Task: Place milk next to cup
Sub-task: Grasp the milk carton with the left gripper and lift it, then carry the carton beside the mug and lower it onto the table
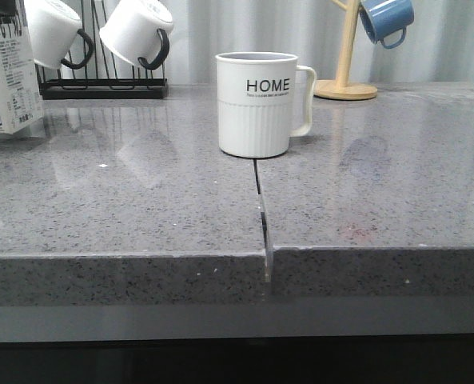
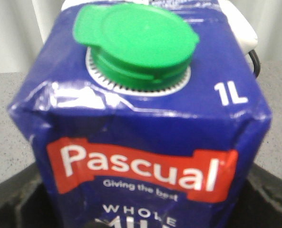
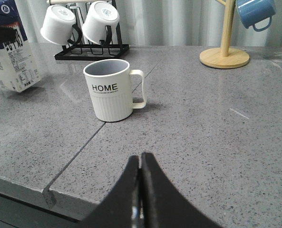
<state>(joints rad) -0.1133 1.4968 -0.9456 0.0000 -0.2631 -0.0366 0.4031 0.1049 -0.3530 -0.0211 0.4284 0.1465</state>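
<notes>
The milk (image 1: 9, 80), a white carton with a dark blue top and green cap, is at the far left of the grey counter, slightly tilted. It fills the left wrist view (image 2: 145, 118). My left gripper (image 2: 141, 213) is closing on it, with a dark finger (image 2: 17, 199) on each side; in the right wrist view a dark finger crosses the carton (image 3: 12, 66) near its top. The cup (image 1: 256, 104), a white "HOME" mug with its handle to the right, stands mid-counter, well right of the milk. My right gripper (image 3: 141, 159) is shut and empty, in front of the cup (image 3: 110, 90).
A black rack (image 1: 101, 86) holding two white mugs with black handles (image 1: 137, 32) stands at the back left, close behind the milk. A wooden stand (image 1: 347, 64) with a blue mug (image 1: 387, 20) is at the back right. A seam (image 1: 260, 208) runs from the cup to the counter's front edge.
</notes>
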